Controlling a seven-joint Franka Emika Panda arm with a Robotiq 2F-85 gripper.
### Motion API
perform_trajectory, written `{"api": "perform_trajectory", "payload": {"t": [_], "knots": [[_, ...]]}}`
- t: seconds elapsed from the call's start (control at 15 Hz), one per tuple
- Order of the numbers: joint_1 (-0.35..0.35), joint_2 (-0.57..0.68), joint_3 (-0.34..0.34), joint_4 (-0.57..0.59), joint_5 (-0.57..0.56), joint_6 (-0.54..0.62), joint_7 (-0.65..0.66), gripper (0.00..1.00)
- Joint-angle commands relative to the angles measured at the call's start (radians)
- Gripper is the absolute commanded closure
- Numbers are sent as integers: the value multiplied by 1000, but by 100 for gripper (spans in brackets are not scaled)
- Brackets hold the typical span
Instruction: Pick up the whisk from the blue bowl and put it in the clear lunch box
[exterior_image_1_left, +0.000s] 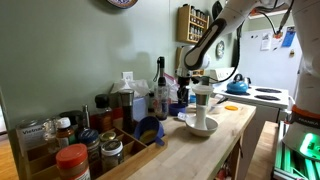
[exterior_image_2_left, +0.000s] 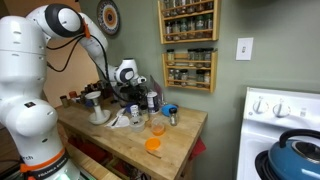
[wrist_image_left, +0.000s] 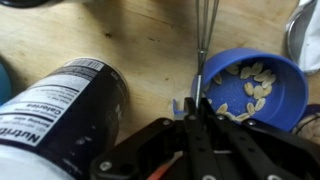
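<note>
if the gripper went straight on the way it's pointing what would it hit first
Probably the left rim of the blue bowl, with the whisk in the gripper leading; depth is unclear.

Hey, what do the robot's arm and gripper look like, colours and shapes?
The arm is made of rounded white segments with black rings at the joints, seen in both exterior views. In the wrist view the gripper is black, with linked bars and round pivot pins.
</note>
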Motion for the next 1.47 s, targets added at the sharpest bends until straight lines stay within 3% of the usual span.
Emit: {"api": "perform_trajectory", "payload": {"t": [0.0,0.13,0.33,0.47,0.6,0.73,1.07,1.2,1.33,1.4], "knots": [[-27,-103,24,-62,19,-5,-20,98],[-46,-168,41,-99,72,-9,-60,98],[-72,-276,76,-155,273,-59,-221,98],[-54,-357,59,-191,387,-129,-327,98],[-27,-419,25,-206,409,-246,-389,98],[-35,-461,17,-229,167,-350,-202,98],[-37,-504,17,-234,-98,-590,-5,98],[-31,-487,15,-219,-150,-708,10,98],[-25,-453,1,-197,-168,-808,-63,98],[-20,-448,-16,-203,-134,-773,-141,98]]}}
